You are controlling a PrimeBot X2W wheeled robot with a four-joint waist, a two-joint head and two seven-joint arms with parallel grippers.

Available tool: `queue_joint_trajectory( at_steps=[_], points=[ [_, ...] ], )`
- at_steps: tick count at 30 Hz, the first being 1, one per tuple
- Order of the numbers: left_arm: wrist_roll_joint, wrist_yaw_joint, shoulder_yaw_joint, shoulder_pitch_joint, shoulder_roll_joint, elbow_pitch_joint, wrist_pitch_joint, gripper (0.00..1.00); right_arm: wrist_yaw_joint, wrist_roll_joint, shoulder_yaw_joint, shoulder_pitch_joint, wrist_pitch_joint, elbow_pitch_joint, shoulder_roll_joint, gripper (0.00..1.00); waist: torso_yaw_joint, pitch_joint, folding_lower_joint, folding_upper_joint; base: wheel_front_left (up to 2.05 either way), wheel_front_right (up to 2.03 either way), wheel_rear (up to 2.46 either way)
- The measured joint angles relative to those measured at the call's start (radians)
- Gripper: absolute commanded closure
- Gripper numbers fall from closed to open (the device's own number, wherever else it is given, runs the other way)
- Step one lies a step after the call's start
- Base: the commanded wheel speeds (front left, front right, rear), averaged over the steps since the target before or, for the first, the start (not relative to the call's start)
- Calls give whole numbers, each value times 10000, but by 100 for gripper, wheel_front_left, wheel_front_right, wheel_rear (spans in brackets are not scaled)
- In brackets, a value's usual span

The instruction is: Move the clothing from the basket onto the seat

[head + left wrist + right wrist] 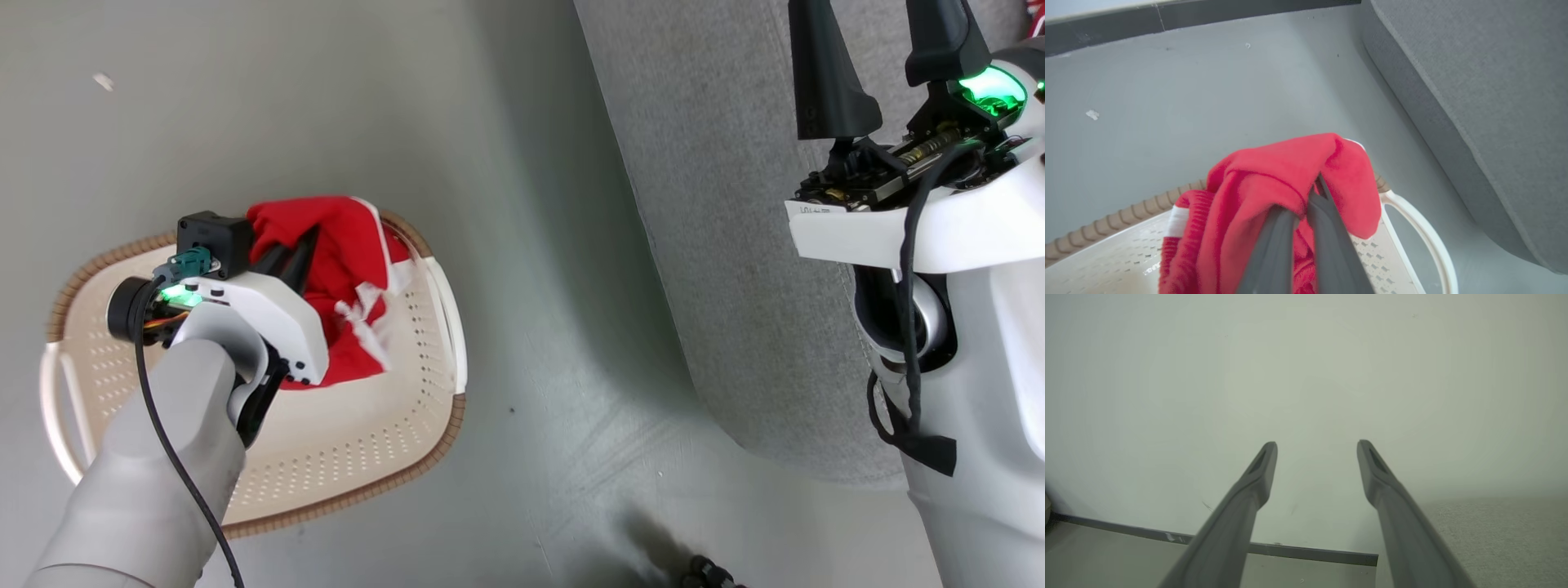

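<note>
Left tool point(304, 245), fingers pinched shut on a fold of the red clothing point(347, 245), holds it bunched over the basket's point(408, 425) far end; seat point(718, 245) lies right across bare floor point(531, 327), nearer the spread, empty right tool point(1316, 446), so the carry likely runs rightward.

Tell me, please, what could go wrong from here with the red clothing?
1. The left fingers pinch only one fold of the clothing, so it may slip out when lifted.
2. The rest hangs into the basket and might catch its rim on the way to the seat.
</note>
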Motion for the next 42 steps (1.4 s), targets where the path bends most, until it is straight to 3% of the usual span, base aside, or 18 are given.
queue_joint_trajectory(
  at_steps=[13, 24, 42],
  points=[
    [-508, 0, -353, 703, -102, -1645, -681, 100, 0, -19, -10, 552, -2, 633, -192, 0, 556, -1541, 0, 0, 0, 0, 0],
    [-878, -2, -63, 825, 121, -3053, -855, 100, 0, 119, 203, 1644, -2, 1229, -351, 0, 1055, -2950, 0, 0, 0, 0, 0],
    [-989, -2, -385, 884, 178, -4219, -836, 100, 0, 364, 932, 3187, -2, 1802, -796, 0, 1584, -5001, 0, 0, 0, 0, 0]
  ],
)
